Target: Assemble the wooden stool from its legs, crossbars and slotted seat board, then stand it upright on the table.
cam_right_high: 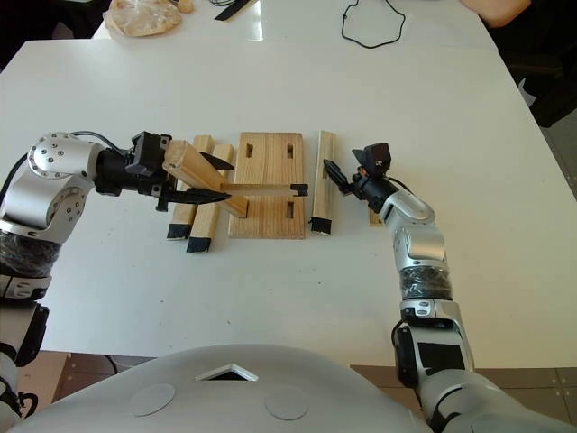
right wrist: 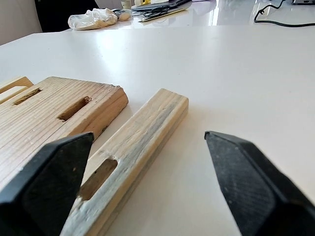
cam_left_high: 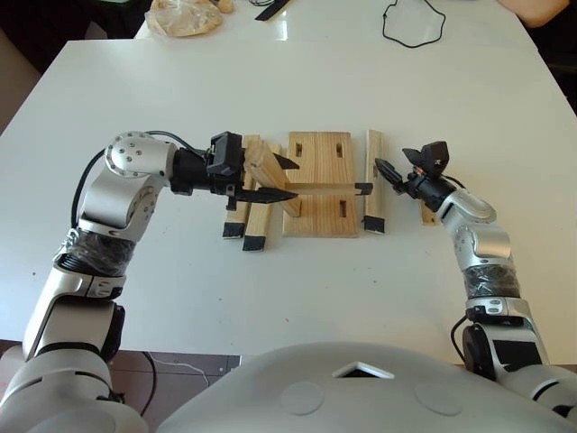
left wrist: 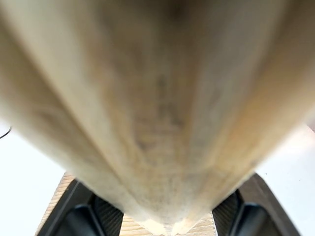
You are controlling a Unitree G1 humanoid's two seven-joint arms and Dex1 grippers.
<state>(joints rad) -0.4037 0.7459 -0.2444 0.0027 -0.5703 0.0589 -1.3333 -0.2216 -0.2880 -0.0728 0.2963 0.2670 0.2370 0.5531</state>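
**Gripper state.** The left gripper (cam_left_high: 288, 179), left of centre in the head view, is clenched on a wooden leg (cam_left_high: 264, 167), which it holds upright on the seat board. The left wrist view confirms the grasp, with pale timber sitting between the dark fingers (left wrist: 81, 219). The right gripper (cam_left_high: 389, 173), right of centre, is released and grasps nothing; its jaws stand wide apart.

**Governing relation.** A thin crossbar (cam_left_high: 325, 188) projects from the held leg toward the right of the frame, crossing above the seat board (cam_left_high: 317, 149). Its black-tipped end (cam_left_high: 363, 188) sits just beside a second leg (cam_left_high: 373, 158) lying at the board's right edge. Whether the two touch cannot be told. That leg's long axis runs from top to bottom of the frame, square to the crossbar. The right gripper is the nearer one, with the leg just to its left.

**Materials.**
- All parts are pale, rough-grained softwood, the legs of roughly square section.
- The lying leg carries a narrow slot (right wrist: 98, 176) in its upper face.
- The seat board shows rectangular slots.
- Further legs (cam_left_high: 255, 224) with dark ends lie left of the board.

**Judgement.** The next move likely means steadying the lying leg so the crossbar end can seat in its slot.
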